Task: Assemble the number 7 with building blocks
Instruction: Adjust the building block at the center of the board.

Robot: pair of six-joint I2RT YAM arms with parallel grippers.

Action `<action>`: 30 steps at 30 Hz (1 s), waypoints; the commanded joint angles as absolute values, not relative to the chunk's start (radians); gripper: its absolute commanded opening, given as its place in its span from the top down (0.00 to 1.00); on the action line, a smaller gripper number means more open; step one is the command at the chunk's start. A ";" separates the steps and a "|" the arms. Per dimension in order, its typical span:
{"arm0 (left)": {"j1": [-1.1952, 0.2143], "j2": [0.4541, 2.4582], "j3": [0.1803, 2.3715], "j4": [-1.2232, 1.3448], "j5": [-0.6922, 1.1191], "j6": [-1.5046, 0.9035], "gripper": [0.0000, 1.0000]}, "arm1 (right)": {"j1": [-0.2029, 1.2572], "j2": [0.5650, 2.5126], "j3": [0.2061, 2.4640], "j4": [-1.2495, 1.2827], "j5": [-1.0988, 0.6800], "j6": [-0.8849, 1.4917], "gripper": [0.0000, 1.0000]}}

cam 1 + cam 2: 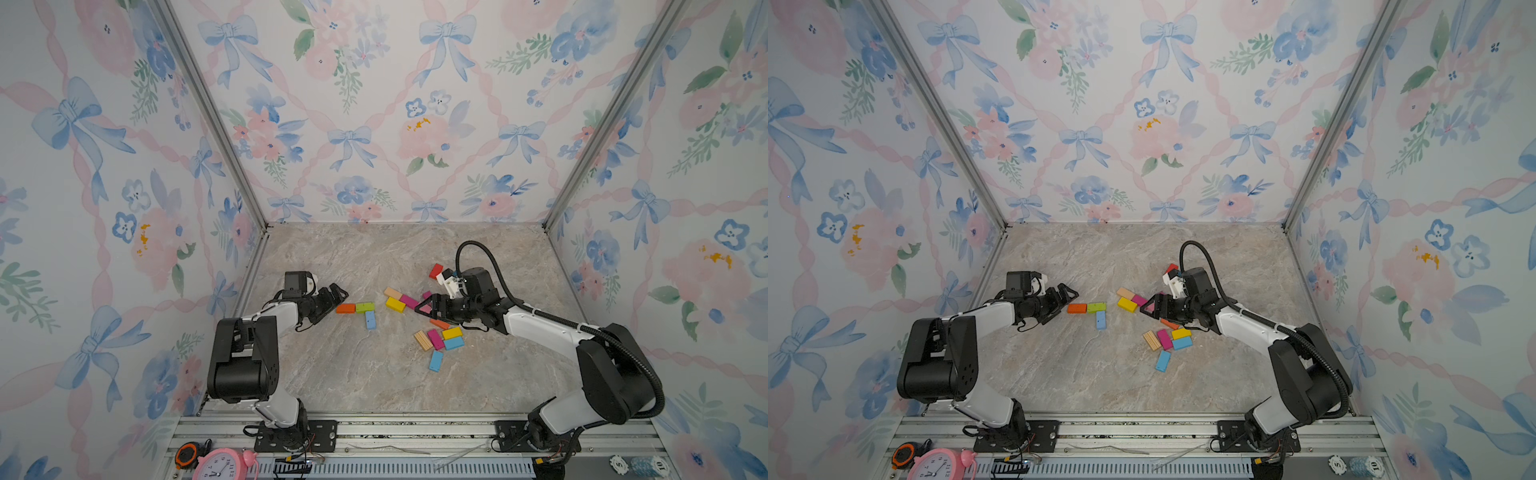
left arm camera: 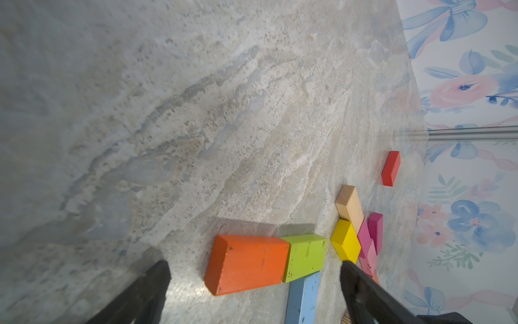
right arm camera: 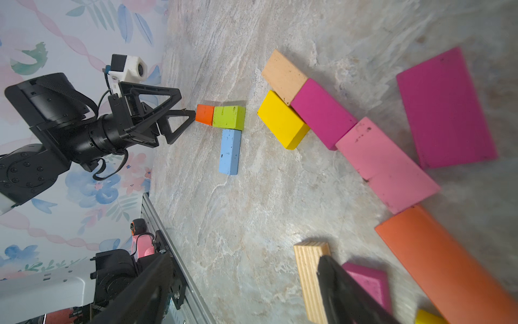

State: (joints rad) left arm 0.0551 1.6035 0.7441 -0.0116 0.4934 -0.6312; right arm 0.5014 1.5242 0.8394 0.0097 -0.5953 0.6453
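An orange block [image 1: 345,308] and a green block [image 1: 365,307] lie end to end, with a blue block [image 1: 370,320] running toward the front from under the green one. My left gripper [image 1: 340,302] stands open just left of the orange block [image 2: 246,263], one fingertip by its end. To the right lie loose building blocks: a red one [image 1: 435,271], a yellow one [image 1: 395,304], a magenta one [image 1: 409,301], a striped wooden one [image 1: 423,340] and a blue one [image 1: 436,360]. My right gripper [image 1: 426,305] hangs open over this pile, holding nothing, near the pink block [image 3: 386,165].
Floral walls close in the marble table [image 1: 353,374] on three sides. An aluminium rail [image 1: 415,428] runs along the front edge. A pink alarm clock [image 1: 216,465], a tape measure [image 1: 187,455] and poker chips [image 1: 640,465] lie in front of the rail.
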 commanded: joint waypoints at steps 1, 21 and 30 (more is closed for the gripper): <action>0.068 1.611 0.725 -0.051 0.455 -0.629 0.03 | 0.491 1.494 0.824 -0.026 -0.609 0.632 0.16; 0.080 1.629 0.724 -0.019 0.507 -0.641 0.03 | 0.486 1.488 0.812 -0.025 -0.614 0.632 0.16; 0.079 1.634 0.724 -0.017 0.515 -0.642 0.03 | 0.486 1.489 0.811 -0.021 -0.614 0.631 0.16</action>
State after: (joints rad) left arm 0.0727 1.6096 0.7425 0.0090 0.5098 -0.6319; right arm 0.4980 1.5112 0.8261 -0.0044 -0.5991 0.6426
